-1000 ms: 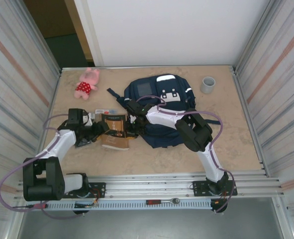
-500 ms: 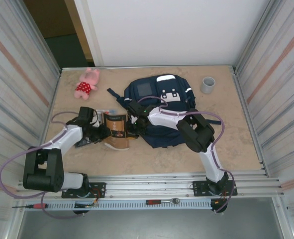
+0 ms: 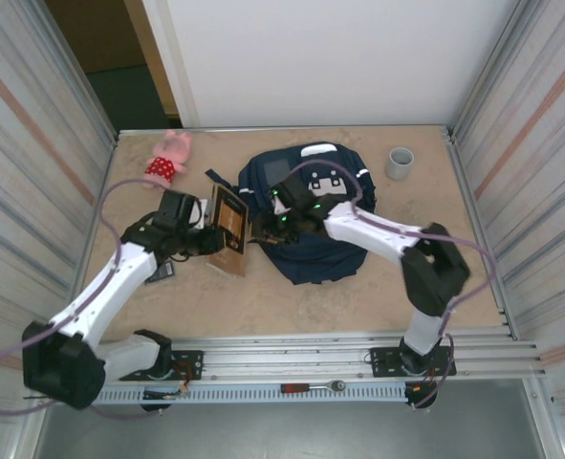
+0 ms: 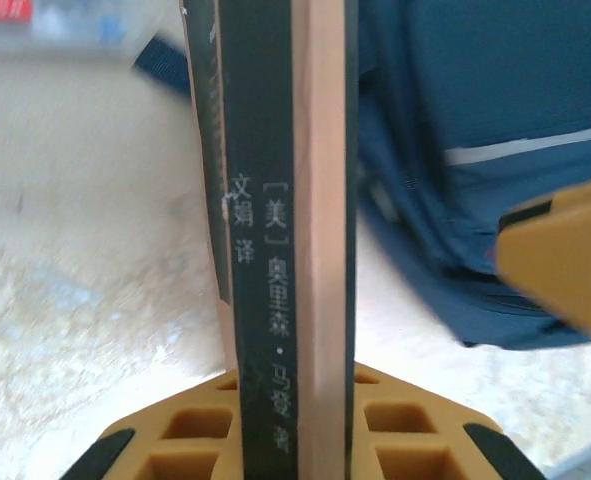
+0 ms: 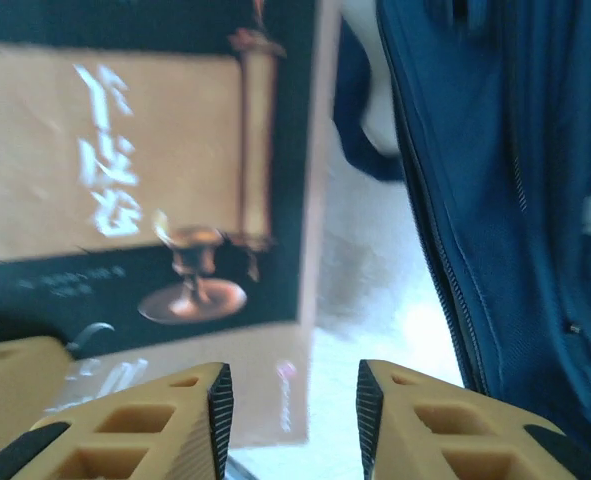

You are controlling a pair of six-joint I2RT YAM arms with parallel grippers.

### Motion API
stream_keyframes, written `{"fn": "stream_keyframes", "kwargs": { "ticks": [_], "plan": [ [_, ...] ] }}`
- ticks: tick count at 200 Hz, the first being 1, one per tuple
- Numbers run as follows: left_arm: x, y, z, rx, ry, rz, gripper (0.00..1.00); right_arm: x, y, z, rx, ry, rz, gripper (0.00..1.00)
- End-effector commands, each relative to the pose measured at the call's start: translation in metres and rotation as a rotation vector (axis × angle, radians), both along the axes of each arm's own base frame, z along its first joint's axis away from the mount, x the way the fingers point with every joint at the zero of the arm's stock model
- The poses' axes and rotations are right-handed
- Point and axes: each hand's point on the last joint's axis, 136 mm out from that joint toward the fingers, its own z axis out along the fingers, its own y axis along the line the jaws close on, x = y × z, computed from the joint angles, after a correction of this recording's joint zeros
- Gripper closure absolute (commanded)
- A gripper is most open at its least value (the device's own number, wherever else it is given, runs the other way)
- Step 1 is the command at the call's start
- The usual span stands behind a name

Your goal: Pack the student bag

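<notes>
1. Step in hand, as judged: loading the book [image 3: 229, 218] into the student bag [image 3: 306, 256], which lies mid-table.
2. Left gripper [image 3: 209, 237]: jaws pinch the book, holding it upright just left of the bag.
3. Right gripper [image 5: 290, 400]: jaws spread, empty, at the bag's left edge.
4. Next move calls for holding the bag's opening apart, then moving the book right, into it.

Between the upright black-and-tan paperback book [image 3: 229, 228], pinched in the left gripper [image 3: 212, 239], and the left flank of the large navy blue fabric backpack [image 3: 320, 256] there is only a narrow gap, and the parted right gripper [image 3: 263, 229] sits in it. The near strip of beige stone-look tabletop [image 3: 292, 306] lies bare from side to side. At the far edge stand a grey cylindrical cup [image 3: 399, 163] on the right and a pink plush toy [image 3: 170, 156] on the left.
</notes>
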Motion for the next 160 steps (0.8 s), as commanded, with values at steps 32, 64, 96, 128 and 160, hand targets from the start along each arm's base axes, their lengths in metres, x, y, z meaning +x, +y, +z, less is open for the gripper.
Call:
{"fn": "stream_keyframes", "kwargs": {
  "ticks": [32,64,96,128,160],
  "plan": [
    [-0.009,-0.067,0.149,-0.394,-0.522,-0.354,1.00,0.001,-0.074,0.105,-0.044,-0.513,-0.036,0.55],
    [-0.024,-0.094,0.186,-0.552,-0.598,-0.514,1.00,-0.019,-0.106,0.151,0.065,-0.683,-0.001,0.41],
    [-0.027,-0.106,0.213,-0.712,-0.669,-0.564,1.00,-0.037,-0.138,0.176,0.217,-0.749,-0.034,0.15],
    [-0.033,-0.122,0.216,-0.738,-0.650,-0.616,1.00,-0.054,-0.152,0.192,0.245,-0.802,0.003,0.01],
    [-0.033,-0.130,0.229,-0.806,-0.657,-0.625,1.00,-0.070,-0.137,0.206,0.390,-0.752,0.105,0.01]
  ]
}}
